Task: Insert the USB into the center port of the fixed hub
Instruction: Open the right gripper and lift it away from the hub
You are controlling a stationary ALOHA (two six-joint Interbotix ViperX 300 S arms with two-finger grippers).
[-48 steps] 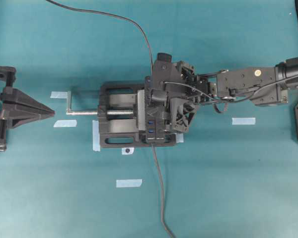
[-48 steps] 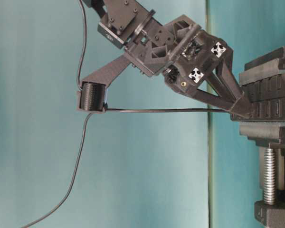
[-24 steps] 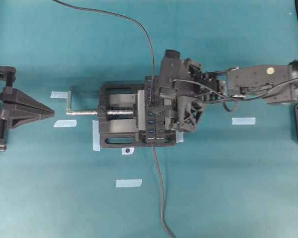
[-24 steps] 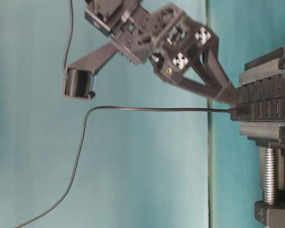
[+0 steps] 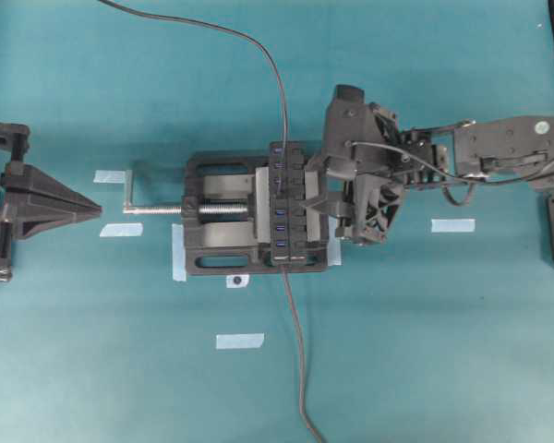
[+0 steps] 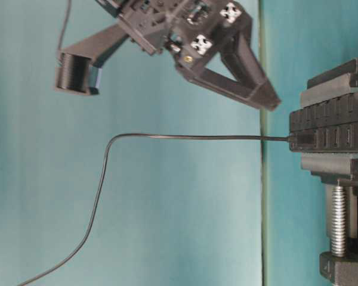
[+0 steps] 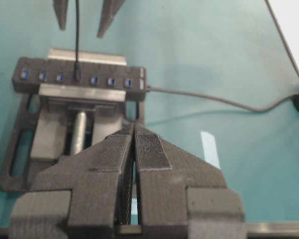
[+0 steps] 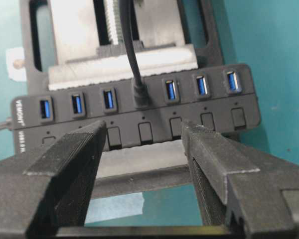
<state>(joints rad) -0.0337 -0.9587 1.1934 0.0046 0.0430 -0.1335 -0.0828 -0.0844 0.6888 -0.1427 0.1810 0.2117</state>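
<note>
A: Is the USB already seated in the hub?

B: It seems so. In the right wrist view the plug is seen standing in the fourth slot, with three blue ports on its left and three on its right, so the center port is the one filled. The same is shown in the left wrist view, where the cable goes straight down into the middle of the row.

A: Is the plug held by anything?

B: No. The right gripper is seen with its jaws wide apart and empty, and it is placed a little away from the hub (on the right side of it in the overhead view). In the table-level view its fingertips are clear of the hub's face, and the cable is stretched alone to the plug.

A: And the left gripper?

B: Its jaws are pressed together with nothing between them. It is parked far to the left, well apart from the vise.

A: What is left, then?

B: Little, as it is judged. The insertion looks done. How deep the plug sits cannot be told for sure. Only the retreat of the right arm is expected to be left.
</note>
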